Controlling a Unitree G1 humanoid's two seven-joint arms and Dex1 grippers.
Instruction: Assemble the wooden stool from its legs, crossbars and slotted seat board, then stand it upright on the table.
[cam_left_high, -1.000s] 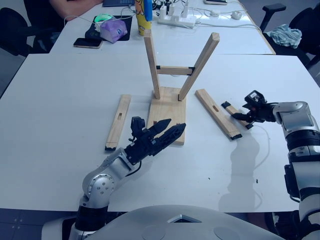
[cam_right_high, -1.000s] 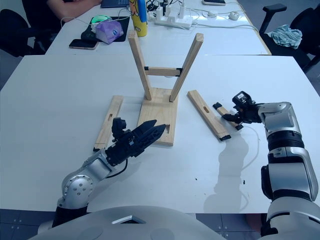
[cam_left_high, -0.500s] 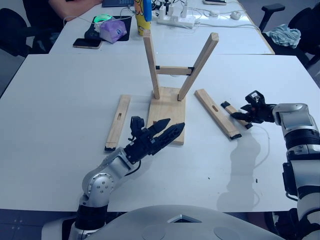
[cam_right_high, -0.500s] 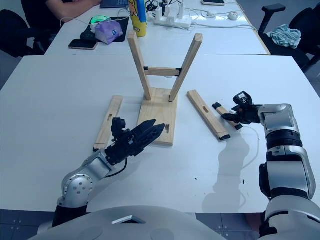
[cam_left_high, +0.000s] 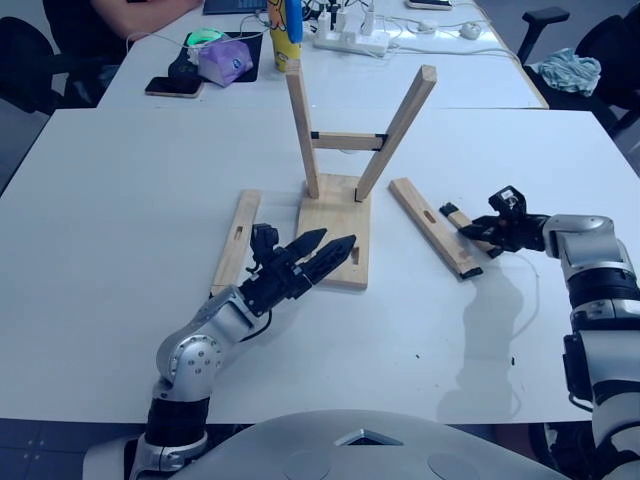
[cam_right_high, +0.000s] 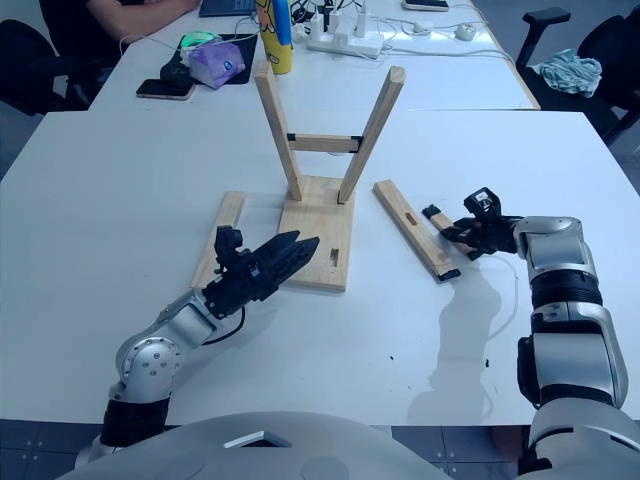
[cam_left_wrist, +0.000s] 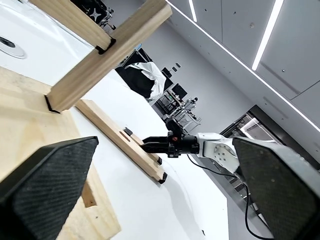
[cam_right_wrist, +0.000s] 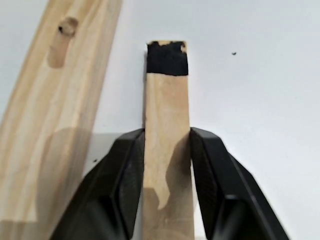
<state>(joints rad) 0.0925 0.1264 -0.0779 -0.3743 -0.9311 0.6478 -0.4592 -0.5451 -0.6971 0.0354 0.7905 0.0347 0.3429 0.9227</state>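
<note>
Pale wood makes up every piece here, so you can expect parts that are light, stiff and rather smooth. The right jaws are clamped on the short crossbar (cam_right_wrist: 167, 125), with one finger pressing each long side. The bar seems to lie flat on the white desk (cam_left_high: 120, 200), and its black-capped end points away from the jaws. Just beside these jaws, on the side toward the stool, lies a loose slotted leg (cam_left_high: 432, 225), close to the bar.

The left jaws stand apart, well above the near end of the seat board (cam_left_high: 335, 235), which lies flat on the desk. They do not touch the wood. Beyond them two upright legs (cam_left_high: 303, 135) rise from the far end of the board, joined by a fitted crossbar (cam_left_high: 348, 141). Another loose leg (cam_left_high: 237, 240) lies on the desk just at the outer side of these jaws.

In my judgement the short bar is so thin that it can pivot between the pads if you hold it too near one end. Keep the hold on the long sides, near the middle, and leave the black end free for the slot. The half-built frame probably stays in the board only by its joints, so take the board by its flat end and avoid pushing the legs sideways.
</note>
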